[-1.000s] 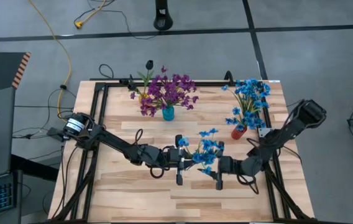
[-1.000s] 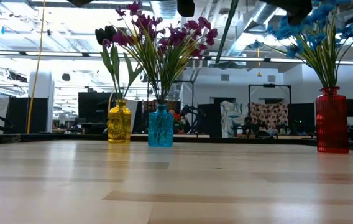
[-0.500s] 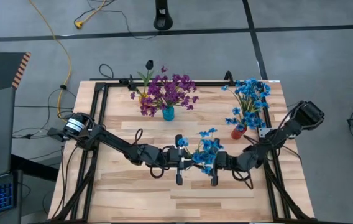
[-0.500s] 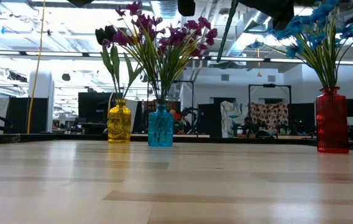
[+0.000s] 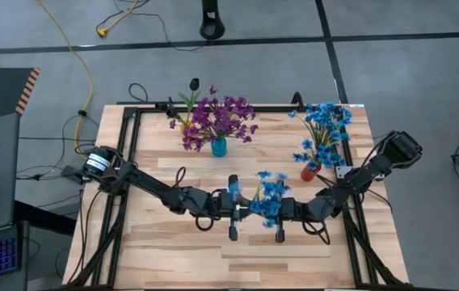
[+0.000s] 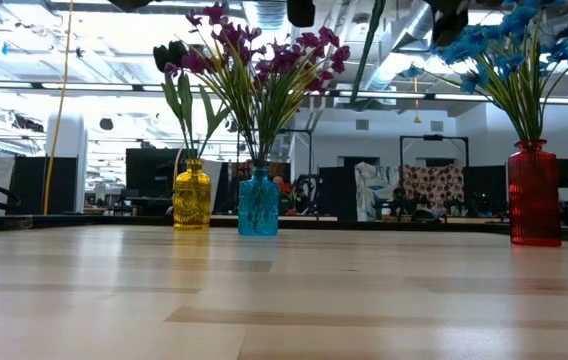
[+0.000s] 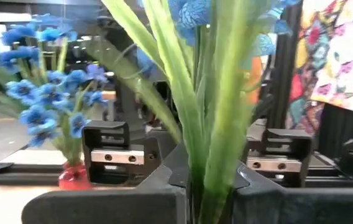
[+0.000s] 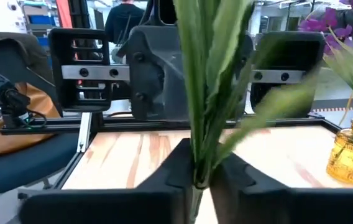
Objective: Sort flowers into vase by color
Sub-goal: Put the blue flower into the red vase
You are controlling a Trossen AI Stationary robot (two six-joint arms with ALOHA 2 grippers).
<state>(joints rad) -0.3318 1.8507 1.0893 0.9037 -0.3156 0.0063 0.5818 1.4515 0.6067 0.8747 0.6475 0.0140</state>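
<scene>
A blue flower sprig (image 5: 270,192) with green stems hangs in the air over the middle of the table. My left gripper (image 5: 242,207) is shut on it from the left and my right gripper (image 5: 273,212) from the right, close together. On the table stand a red vase (image 5: 309,171) with blue flowers (image 5: 325,125), a teal vase (image 5: 218,148) with purple flowers (image 5: 217,120), and a yellow vase (image 6: 192,196) with a dark flower (image 5: 195,83). My left gripper pinches the sprig's green stems and leaves (image 7: 217,186) between its two fingers, coming level from the table's left, fingers across the stems. The sprig stands roughly upright, blossoms up, clear of the table. My right gripper pinches the same bundle of stems (image 8: 198,167) between its two fingers, level from the table's right and across the stems, right beside the left gripper.
The three vases stand along the far half of the wooden table (image 5: 181,250). A black frame rail (image 5: 132,153) runs along the table's left and far edges. The near half of the table is bare wood.
My right gripper has moved toward the table's left, up to the sprig and my left gripper, and has shut on the stems. The blossoms have shifted slightly; the sprig stays in the air.
</scene>
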